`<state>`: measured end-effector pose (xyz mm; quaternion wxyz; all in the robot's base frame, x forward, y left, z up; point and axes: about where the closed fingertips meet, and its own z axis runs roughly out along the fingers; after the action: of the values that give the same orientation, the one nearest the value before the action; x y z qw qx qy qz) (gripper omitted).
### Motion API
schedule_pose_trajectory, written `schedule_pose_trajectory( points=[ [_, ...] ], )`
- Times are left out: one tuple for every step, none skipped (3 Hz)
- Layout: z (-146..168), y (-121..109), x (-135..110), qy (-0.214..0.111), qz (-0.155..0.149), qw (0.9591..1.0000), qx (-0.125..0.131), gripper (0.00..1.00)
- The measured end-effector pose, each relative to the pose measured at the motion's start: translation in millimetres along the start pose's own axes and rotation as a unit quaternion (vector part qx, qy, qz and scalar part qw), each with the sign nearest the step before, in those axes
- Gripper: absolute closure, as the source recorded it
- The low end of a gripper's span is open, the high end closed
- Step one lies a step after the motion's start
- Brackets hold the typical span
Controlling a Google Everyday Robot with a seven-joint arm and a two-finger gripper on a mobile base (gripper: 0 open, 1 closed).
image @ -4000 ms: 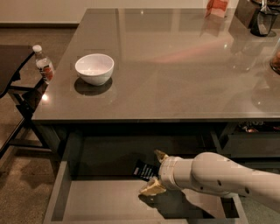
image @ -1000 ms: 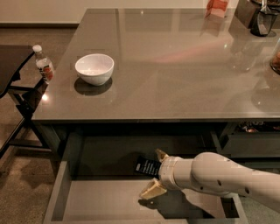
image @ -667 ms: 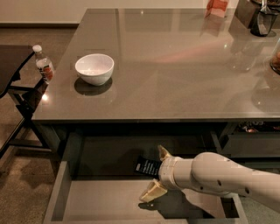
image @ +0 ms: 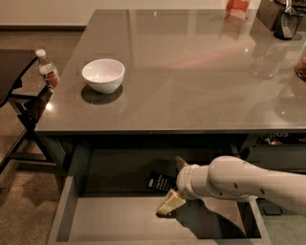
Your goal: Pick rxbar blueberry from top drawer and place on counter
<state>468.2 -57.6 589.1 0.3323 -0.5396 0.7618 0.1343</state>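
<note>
The rxbar blueberry (image: 160,182), a dark flat bar with light print, lies at the back of the open top drawer (image: 64,210), under the counter's front edge. My gripper (image: 175,183) is inside the drawer, right beside the bar on its right. Its two tan fingertips (image: 170,204) stand apart, one above and one below the bar's right end, open and not closed on it. The white arm comes in from the lower right. The counter (image: 191,72) is a glossy grey-brown top above the drawer.
A white bowl (image: 103,75) stands on the counter's left part. A small water bottle (image: 48,72) stands at the left edge by a dark side table (image: 12,76). An orange carton (image: 236,7) and dark appliances (image: 286,19) stand at the back right.
The gripper has shifted slightly right inside the drawer and its fingertips stand a little wider apart. The bar has shifted a little toward the back.
</note>
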Motion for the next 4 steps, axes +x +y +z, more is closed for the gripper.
schedule_pose_trajectory(
  points=[
    [0.0, 0.0, 0.0, 0.0, 0.0, 1.0, 0.0, 0.0],
    [0.0, 0.0, 0.0, 0.0, 0.0, 1.0, 0.0, 0.19],
    [0.0, 0.0, 0.0, 0.0, 0.0, 1.0, 0.0, 0.42],
    [0.0, 0.0, -0.1, 0.0, 0.0, 1.0, 0.0, 0.65]
  ],
)
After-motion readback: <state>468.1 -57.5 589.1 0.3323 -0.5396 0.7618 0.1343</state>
